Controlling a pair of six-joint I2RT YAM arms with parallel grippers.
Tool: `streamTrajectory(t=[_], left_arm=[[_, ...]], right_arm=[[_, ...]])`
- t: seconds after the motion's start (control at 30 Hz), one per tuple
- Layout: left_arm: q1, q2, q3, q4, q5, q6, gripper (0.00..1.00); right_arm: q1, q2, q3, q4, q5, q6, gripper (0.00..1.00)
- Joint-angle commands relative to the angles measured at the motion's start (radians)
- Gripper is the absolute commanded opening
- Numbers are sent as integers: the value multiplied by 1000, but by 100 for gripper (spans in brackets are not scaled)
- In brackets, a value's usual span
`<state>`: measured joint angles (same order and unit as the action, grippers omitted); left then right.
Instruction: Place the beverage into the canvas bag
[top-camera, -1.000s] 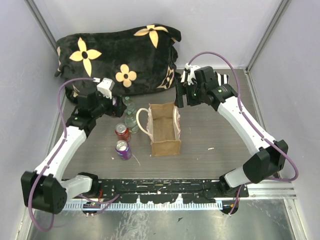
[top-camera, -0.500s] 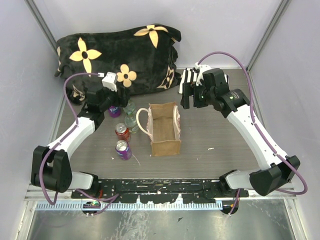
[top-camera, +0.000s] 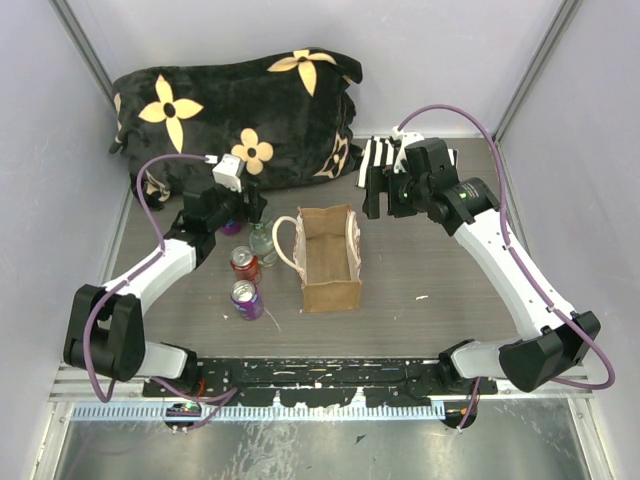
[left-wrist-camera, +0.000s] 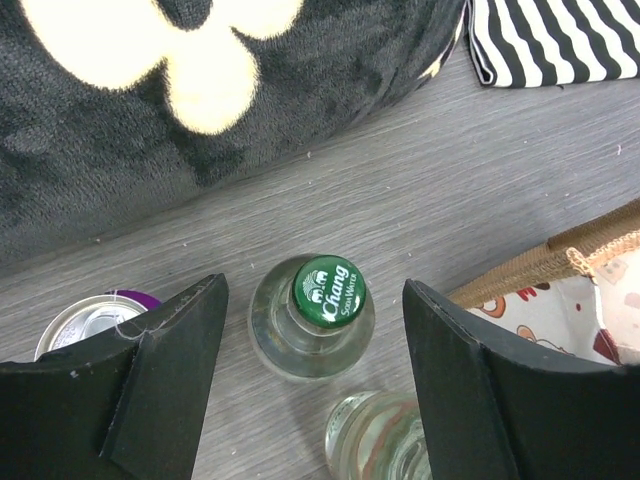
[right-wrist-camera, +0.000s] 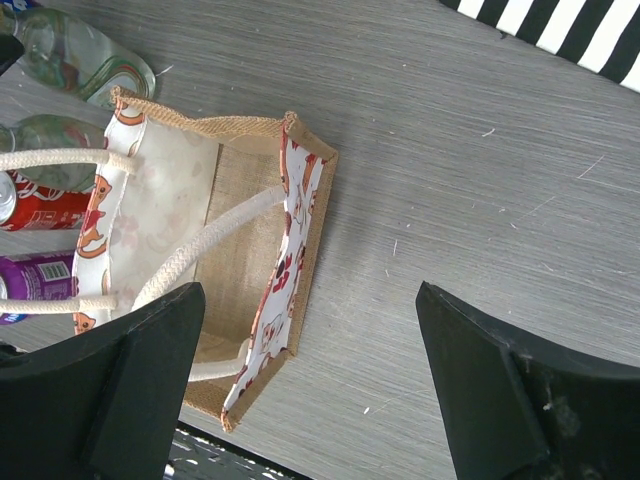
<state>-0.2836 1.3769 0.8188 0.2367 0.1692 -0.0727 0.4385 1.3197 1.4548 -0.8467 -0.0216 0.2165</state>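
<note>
In the last second the left arm swung away from the cans and reached further back, so that the left gripper (left-wrist-camera: 312, 292) now hung directly above the bottle with the green cap (left-wrist-camera: 328, 290). This bottle stood upright on the table (top-camera: 420, 260), just to the left of the far end of the canvas bag (top-camera: 332, 296). The jaws had narrowed a little, but they were open, one finger on each side of the bottle with a clear gap, and they gripped nothing. I judged from this that the arm had chosen this bottle as the beverage to pack, and that the grasp itself was not yet made. A second clear bottle (left-wrist-camera: 375, 435) stood very close, in front of the first one, and a purple can (left-wrist-camera: 85, 320) was on the left side, so the fingers had little room to go down. The left arm was stretched forward and low, with the wrist pointing only slightly downward. The right arm had shifted only a little at the bag's right far side, and then it kept still; the right gripper (right-wrist-camera: 310, 300) was wide open and empty, looking down at the bag. The bag stood upright with its mouth open and nothing inside.
</note>
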Motion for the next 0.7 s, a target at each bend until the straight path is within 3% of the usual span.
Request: streamTrajectory(t=[0.0,0.3,0.67], left_arm=[[-7,40,-18,90,-29,3,78],[-23,124,-9,177,-83,-4,77],[-30,164,-8,218,-90,7,58]], right_arm=[[1,-42,13,22,12,12,93],[0,-56,18,-1,36,11,93],[1,-46,27,-9,45,14,93]])
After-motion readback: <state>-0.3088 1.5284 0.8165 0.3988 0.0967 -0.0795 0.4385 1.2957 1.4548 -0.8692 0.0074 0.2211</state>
